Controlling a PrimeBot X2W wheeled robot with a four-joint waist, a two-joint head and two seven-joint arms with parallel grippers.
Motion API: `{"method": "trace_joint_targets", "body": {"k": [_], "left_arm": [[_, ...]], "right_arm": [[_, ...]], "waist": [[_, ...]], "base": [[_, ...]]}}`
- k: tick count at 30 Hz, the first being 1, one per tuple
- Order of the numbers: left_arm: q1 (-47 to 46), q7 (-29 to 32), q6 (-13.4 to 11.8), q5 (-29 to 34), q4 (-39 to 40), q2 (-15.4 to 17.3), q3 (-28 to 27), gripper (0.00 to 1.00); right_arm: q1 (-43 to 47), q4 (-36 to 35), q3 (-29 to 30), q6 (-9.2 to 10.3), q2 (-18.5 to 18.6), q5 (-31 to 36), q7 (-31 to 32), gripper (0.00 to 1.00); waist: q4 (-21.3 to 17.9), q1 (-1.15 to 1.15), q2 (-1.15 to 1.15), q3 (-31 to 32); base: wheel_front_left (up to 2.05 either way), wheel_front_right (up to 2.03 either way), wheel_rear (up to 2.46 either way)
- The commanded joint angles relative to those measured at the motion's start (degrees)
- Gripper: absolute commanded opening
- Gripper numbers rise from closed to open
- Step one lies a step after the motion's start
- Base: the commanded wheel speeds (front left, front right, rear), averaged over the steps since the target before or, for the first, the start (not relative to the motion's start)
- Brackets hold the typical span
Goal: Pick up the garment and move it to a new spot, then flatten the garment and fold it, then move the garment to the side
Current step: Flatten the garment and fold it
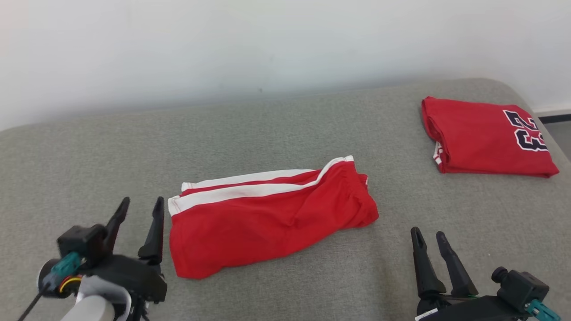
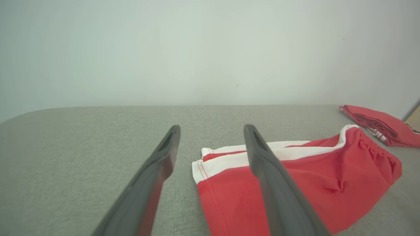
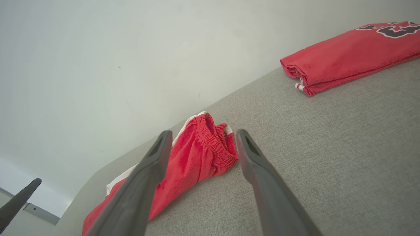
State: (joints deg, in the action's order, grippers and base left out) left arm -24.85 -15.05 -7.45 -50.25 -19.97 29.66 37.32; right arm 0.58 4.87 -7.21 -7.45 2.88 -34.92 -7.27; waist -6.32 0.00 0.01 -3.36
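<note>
While my left hand (image 1: pixel 142 201) stood just beside the red shorts (image 1: pixel 263 223), its fingers were spread wide and held nothing.

Item: shorts, red with white side stripes, folded, lying flat at the middle of the grey worktop (image 1: pixel 285 129); striped hem end nearest my left hand, on that hand's right.

Item: my right hand (image 1: pixel 428 232), fingers likewise wide and empty, near the front edge, to the right of the shorts' waistband end and apart from it.

Item: folded red jersey (image 1: pixel 482 138) with dark numerals, far right, well apart from both hands.
</note>
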Motion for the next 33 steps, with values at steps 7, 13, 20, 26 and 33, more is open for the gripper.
{"method": "trace_joint_targets", "body": {"k": [7, 13, 20, 26, 33], "left_arm": [[12.0, -0.1, 0.2, 15.2, 10.8, -5.4, -18.1, 1.00], [17.6, -0.1, 1.6, 22.7, 16.8, -9.4, -27.2, 1.00], [26.8, -0.1, 3.9, 30.9, 21.1, -14.9, -33.2, 1.00], [29.5, -0.2, 6.7, 34.1, 21.8, -19.2, -37.8, 1.00], [27.1, -0.2, 9.8, 36.6, 20.8, -22.2, -39.8, 1.00]], "right_arm": [[0.9, -1.4, 2.3, -0.01, 0.0, 4.9, -1.5, 1.00], [1.5, -1.5, 3.3, -0.01, 0.0, 7.3, -2.2, 1.00], [2.1, 0.2, 3.8, -0.01, 0.0, 10.3, -3.0, 1.00], [-2.4, 2.8, 4.0, -0.01, 0.4, 12.8, -1.5, 1.00], [-12.1, 10.0, 4.8, -0.01, 1.2, 16.6, 3.4, 1.00]], "waist": [[2.6, 0.00, -0.01, 2.0], [3.4, 0.00, -0.01, 2.4], [4.3, 0.00, -0.01, 2.5], [6.3, 0.00, -0.01, 1.4], [8.7, 0.00, -0.01, 0.3]], "base": [[0.00, 0.00, 0.00], [0.00, 0.00, 0.00], [0.00, 0.00, 0.00], [0.00, 0.00, 0.00], [0.00, 0.00, 0.00]]}}
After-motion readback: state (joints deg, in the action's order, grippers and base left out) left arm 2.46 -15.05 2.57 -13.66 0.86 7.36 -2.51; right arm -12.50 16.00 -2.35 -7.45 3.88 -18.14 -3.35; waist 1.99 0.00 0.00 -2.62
